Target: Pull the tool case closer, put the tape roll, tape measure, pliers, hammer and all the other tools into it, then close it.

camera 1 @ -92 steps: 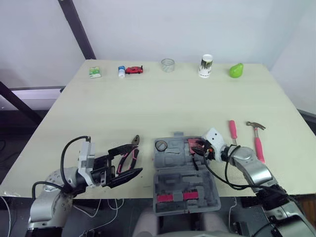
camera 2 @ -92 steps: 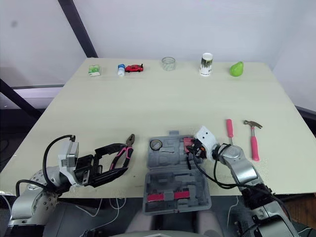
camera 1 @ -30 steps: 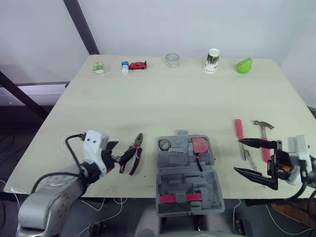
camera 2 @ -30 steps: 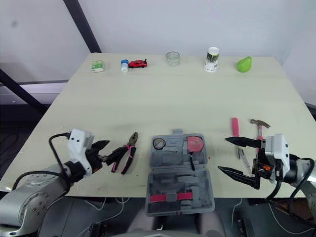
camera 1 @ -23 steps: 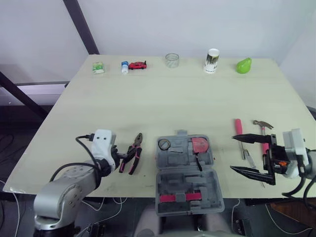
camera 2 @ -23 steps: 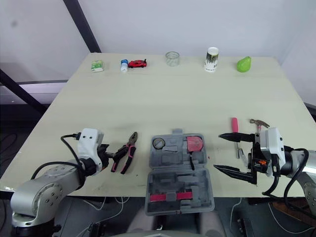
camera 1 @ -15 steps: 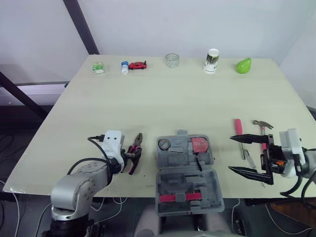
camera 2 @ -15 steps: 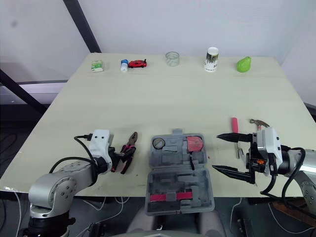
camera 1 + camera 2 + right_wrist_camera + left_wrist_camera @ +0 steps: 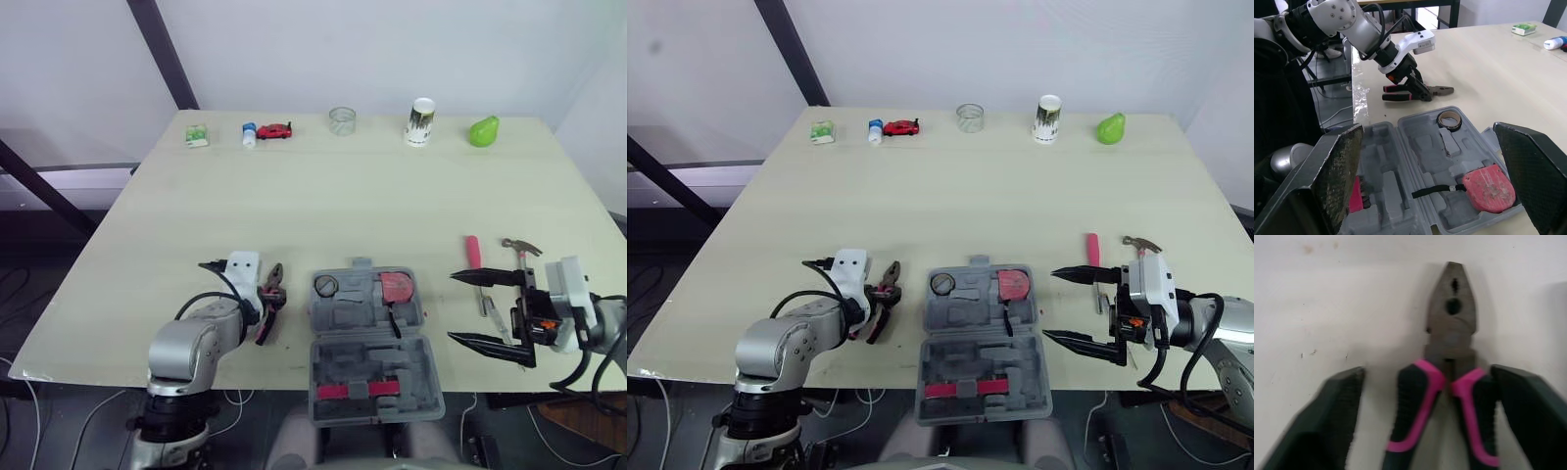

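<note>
Looks like the grab step: left end effector [image 9: 1427,382] sits spread astride the pink-and-black-handled steel pliers [image 9: 1452,328], on the pale wooden bench [image 9: 343,206] at 9 o'clock of the open grey plastic tool case [image 9: 362,343], so next it should pinch and lift.

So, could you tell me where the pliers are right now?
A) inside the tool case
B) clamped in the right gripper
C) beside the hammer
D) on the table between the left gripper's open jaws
D: the pliers lie on the table, their pink handles between the open jaws of the left gripper, left of the tool case.
</note>
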`<action>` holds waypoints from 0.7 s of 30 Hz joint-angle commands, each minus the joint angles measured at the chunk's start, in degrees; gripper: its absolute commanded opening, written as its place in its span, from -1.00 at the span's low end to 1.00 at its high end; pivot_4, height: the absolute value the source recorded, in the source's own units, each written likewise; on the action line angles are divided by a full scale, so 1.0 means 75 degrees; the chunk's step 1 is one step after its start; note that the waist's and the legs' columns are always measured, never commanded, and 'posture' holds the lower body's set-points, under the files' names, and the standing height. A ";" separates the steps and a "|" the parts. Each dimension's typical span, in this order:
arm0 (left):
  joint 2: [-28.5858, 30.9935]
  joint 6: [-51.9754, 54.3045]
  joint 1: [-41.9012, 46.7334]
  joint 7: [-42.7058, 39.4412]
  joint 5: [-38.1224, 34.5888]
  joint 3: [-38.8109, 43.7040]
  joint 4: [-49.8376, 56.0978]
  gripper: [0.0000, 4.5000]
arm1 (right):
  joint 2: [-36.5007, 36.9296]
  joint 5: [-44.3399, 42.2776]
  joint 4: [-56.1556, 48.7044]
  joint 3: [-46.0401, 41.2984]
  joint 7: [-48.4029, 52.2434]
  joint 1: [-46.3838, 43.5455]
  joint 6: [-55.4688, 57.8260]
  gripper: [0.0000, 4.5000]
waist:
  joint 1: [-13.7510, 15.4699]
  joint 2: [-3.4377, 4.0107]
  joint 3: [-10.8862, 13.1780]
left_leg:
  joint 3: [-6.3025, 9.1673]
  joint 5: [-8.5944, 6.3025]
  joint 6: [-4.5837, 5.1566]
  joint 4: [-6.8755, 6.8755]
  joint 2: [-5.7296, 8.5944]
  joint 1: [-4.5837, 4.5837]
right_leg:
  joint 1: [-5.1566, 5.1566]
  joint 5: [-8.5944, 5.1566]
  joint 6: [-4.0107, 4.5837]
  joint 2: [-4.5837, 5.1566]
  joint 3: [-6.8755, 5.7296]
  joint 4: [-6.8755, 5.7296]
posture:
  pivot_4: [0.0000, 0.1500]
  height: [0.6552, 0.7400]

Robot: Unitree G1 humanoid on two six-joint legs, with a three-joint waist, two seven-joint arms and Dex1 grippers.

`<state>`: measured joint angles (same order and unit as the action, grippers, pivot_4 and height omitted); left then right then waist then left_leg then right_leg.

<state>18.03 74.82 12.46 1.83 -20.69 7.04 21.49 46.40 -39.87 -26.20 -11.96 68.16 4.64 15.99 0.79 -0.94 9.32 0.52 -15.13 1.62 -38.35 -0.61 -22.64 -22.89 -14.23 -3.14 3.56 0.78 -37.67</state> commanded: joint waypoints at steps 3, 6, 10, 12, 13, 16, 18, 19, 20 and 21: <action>-0.0148 0.0609 -0.0205 -0.0129 0.0065 0.0057 0.0110 0.08 | -0.0024 -0.0032 -0.0213 -0.0124 -0.0002 0.0079 -0.0106 1.00 | -0.0002 0.0000 -0.0001 | -0.0002 0.0000 0.0000 0.0000 0.0001 0.0000 | 0.0000 0.0000 0.0000 0.0003 0.0002 0.0001 | 1.00 1.00; -0.0187 0.0728 -0.0266 -0.0137 0.0120 0.0143 0.0220 0.08 | -0.0033 -0.0039 -0.0215 -0.0095 -0.0014 0.0086 -0.0084 1.00 | -0.0016 0.0001 -0.0001 | -0.0003 0.0000 0.0000 0.0000 0.0001 0.0000 | 0.0000 0.0000 -0.0001 0.0003 0.0004 0.0001 | 1.00 1.00; -0.0262 0.0690 -0.0310 -0.0181 0.0202 0.0266 0.0314 0.08 | -0.0032 -0.0036 -0.0220 -0.0046 -0.0013 0.0054 -0.0051 1.00 | -0.0014 0.0001 -0.0001 | -0.0003 0.0000 0.0000 0.0000 0.0001 0.0001 | 0.0000 0.0000 -0.0001 0.0003 0.0004 0.0000 | 1.00 1.00; -0.0262 0.0471 -0.0272 -0.0308 0.0173 0.0369 0.0425 0.08 | -0.0055 -0.0048 -0.0196 -0.0022 -0.0020 0.0016 -0.0047 1.00 | -0.0016 0.0001 -0.0001 | -0.0003 0.0000 0.0000 0.0000 0.0001 0.0000 | 0.0000 0.0000 0.0000 0.0003 0.0004 0.0001 | 1.00 1.00; -0.0242 0.0379 -0.0240 -0.0442 0.0093 0.0436 0.0510 0.08 | -0.0078 -0.0061 -0.0187 -0.0014 -0.0035 0.0000 -0.0046 1.00 | -0.0016 0.0000 -0.0001 | -0.0003 0.0000 0.0000 0.0000 0.0001 0.0000 | 0.0000 0.0000 0.0000 0.0003 0.0004 0.0000 | 1.00 1.00; 0.0153 0.0671 -0.0224 -0.0879 -0.0141 0.0741 0.0966 0.08 | -0.0176 -0.0104 -0.0185 0.0036 -0.0101 -0.0096 -0.0031 1.00 | -0.0014 -0.0003 0.0002 | 0.0000 0.0000 0.0000 0.0000 0.0001 -0.0001 | 0.0000 0.0000 0.0000 0.0003 0.0001 0.0001 | 1.00 1.00; 0.0643 0.0728 -0.0263 -0.1309 -0.0320 0.0973 0.1230 0.08 | -0.0296 -0.0201 -0.0202 0.0065 -0.0227 -0.0217 0.0040 1.00 | -0.0035 -0.0020 0.0012 | -0.0001 0.0000 0.0000 0.0000 -0.0001 -0.0003 | -0.0004 0.0000 0.0000 0.0002 0.0002 0.0000 | 1.00 1.00; 0.0896 0.0808 -0.0197 -0.1650 -0.0564 0.1192 0.1326 0.08 | -0.0342 -0.0224 -0.0202 0.0100 -0.0273 -0.0300 0.0071 1.00 | -0.0034 -0.0022 0.0013 | 0.0006 0.0000 -0.0001 0.0000 -0.0004 -0.0005 | -0.0005 0.0000 0.0001 0.0000 -0.0002 0.0000 | 1.00 1.00; 0.1051 0.0865 -0.0148 -0.1888 -0.0733 0.1341 0.1369 0.08 | -0.0373 -0.0224 -0.0200 0.0132 -0.0301 -0.0355 0.0090 1.00 | -0.0034 -0.0025 0.0016 | 0.0005 0.0000 -0.0001 0.0000 -0.0003 -0.0006 | -0.0006 0.0000 0.0001 0.0001 -0.0003 -0.0002 | 1.00 1.00; 0.1435 0.0825 -0.0105 -0.2208 -0.0858 0.1372 0.1372 0.08 | -0.0418 -0.0209 -0.0188 0.0180 -0.0342 -0.0440 0.0105 1.00 | -0.0024 -0.0026 0.0016 | 0.0008 0.0000 -0.0001 0.0000 -0.0004 -0.0007 | -0.0006 -0.0001 0.0001 0.0001 -0.0005 -0.0003 | 1.00 1.00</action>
<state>25.72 81.12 10.32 -10.61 -24.60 14.79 28.29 43.67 -40.42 -26.18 -10.79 66.20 2.44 16.61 0.60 -1.13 9.44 0.59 -15.12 1.61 -38.35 -0.64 -22.70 -22.94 -14.24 -3.12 3.58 0.73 -37.69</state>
